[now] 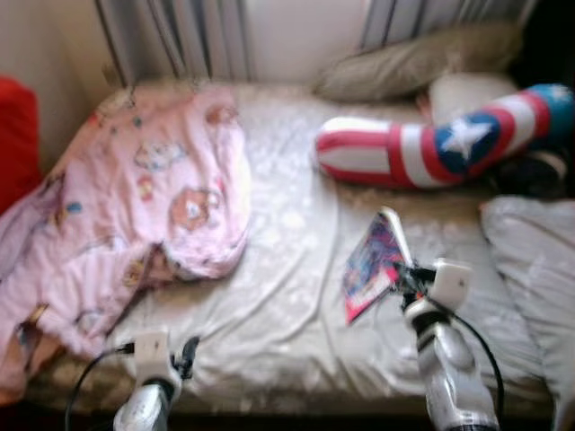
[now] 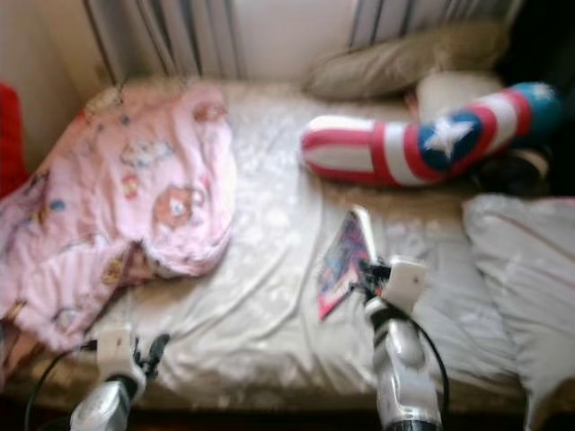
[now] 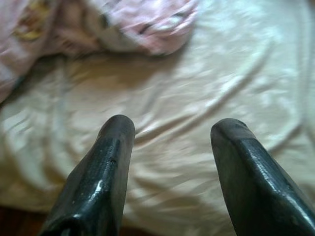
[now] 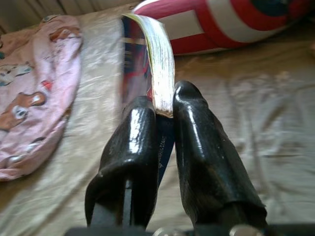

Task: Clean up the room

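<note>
A colourful book is lifted off the white bed sheet, tilted on edge, with my right gripper shut on its lower edge; its pages stick up between the black fingers. My left gripper hangs open over the near edge of the bed, nothing between its fingers. A crumpled pink cartoon-print blanket covers the bed's left half. A long red, white and blue star cushion lies at the back right.
A grey pillow leans against the wall behind the cushion. A white pillow lies at the bed's right edge. Something red stands at far left. Curtains hang behind the bed.
</note>
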You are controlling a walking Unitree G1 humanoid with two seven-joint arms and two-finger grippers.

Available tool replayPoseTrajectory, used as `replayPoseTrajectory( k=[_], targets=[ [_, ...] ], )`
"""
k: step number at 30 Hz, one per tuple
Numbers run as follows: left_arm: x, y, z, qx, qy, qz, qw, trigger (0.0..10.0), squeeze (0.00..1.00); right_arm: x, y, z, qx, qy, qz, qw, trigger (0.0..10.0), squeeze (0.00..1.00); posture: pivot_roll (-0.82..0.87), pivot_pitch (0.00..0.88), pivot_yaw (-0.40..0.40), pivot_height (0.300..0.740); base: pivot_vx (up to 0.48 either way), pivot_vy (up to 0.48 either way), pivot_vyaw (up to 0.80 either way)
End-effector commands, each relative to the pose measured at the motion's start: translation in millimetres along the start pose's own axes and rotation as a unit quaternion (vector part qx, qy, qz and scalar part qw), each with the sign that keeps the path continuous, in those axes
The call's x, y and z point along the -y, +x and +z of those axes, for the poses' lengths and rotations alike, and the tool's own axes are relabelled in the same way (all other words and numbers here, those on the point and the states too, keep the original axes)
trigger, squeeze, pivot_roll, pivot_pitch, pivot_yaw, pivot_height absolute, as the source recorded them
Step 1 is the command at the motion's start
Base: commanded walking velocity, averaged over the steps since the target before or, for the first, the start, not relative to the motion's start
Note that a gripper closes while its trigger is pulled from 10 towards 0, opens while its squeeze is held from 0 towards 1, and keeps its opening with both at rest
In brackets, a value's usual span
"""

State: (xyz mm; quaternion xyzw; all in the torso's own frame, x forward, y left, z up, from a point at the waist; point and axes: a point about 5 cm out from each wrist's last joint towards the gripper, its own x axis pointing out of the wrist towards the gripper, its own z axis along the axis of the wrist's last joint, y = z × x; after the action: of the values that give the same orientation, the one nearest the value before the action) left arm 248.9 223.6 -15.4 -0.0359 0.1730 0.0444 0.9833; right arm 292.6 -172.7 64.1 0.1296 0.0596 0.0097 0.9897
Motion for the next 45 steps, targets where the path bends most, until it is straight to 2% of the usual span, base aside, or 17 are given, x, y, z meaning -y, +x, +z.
replayPoseTrajectory(
  k=[1, 30, 45],
  targets=[
    [5.8, -3.4, -8.4, -0.013, -0.002, -0.007, 1.0, 10.0, 0.0, 7.5, -1.3, 10.4, 0.023, -0.003, -0.01, 1.0, 10.0, 0.0, 0.01, 0.075, -0.019, 0.74, 0.0, -0.334, 0.0],
    [1.4, -4.8, -9.3, -0.019, 0.008, -0.013, 1.0, 10.0, 0.0, 11.3, -2.6, 1.2, 0.004, 0.001, -0.036, 0.999, 10.0, 0.0, 0.02, 0.121, -0.016, 0.74, 0.0, 0.0, 0.0],
    [0.8, -6.3, -10.5, -0.018, 0.007, -0.016, 1.0, 10.0, 0.0, 12.5, -1.2, 1.5, 0.003, 0.003, -0.042, 0.999, 10.0, 0.0, 0.03, 0.127, -0.019, 0.74, 0.3, 0.0, 0.0]
  ],
)
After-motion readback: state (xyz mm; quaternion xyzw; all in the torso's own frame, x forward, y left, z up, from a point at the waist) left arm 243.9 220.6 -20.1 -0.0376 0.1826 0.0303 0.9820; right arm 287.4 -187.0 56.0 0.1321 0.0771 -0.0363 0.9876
